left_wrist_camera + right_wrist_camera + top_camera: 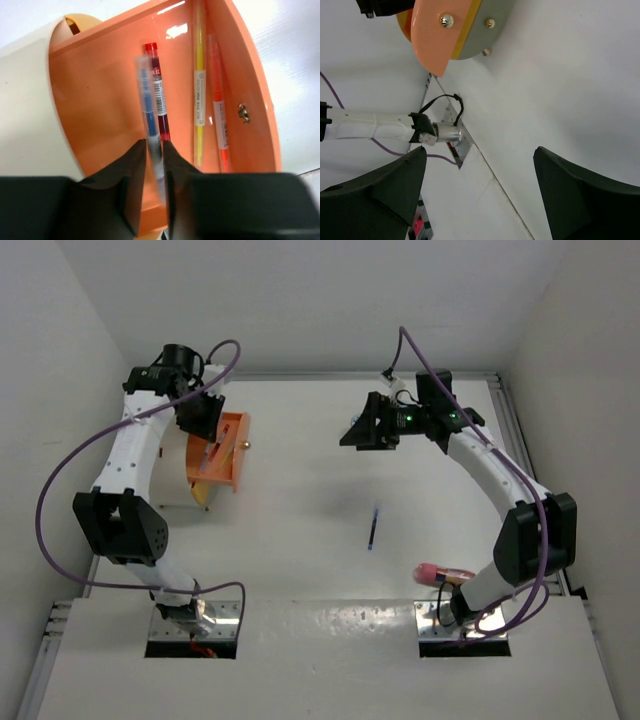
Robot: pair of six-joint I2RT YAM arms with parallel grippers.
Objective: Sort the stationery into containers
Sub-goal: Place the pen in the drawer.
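Observation:
My left gripper (155,146) is opening and letting go of a clear-bodied blue pen (148,107) over the open orange drawer (100,100) of the cream drum (30,115). A red pen (159,90), a yellow pen (199,75) and an orange pen (219,115) lie in the drawer. In the top view the left gripper (203,412) is above the drawer (228,452). My right gripper (365,432) is open and empty, high over the table's middle back. A second blue pen (373,528) lies on the table. The pink-and-tan cylinder (438,573) lies by the right arm's base. One small round piece shows partly behind my right gripper.
The right wrist view (480,150) shows the drum's orange face (435,40) with small knobs and the left arm's base (440,134). White walls enclose the table on three sides. A knob (243,113) sits on the drawer's front.

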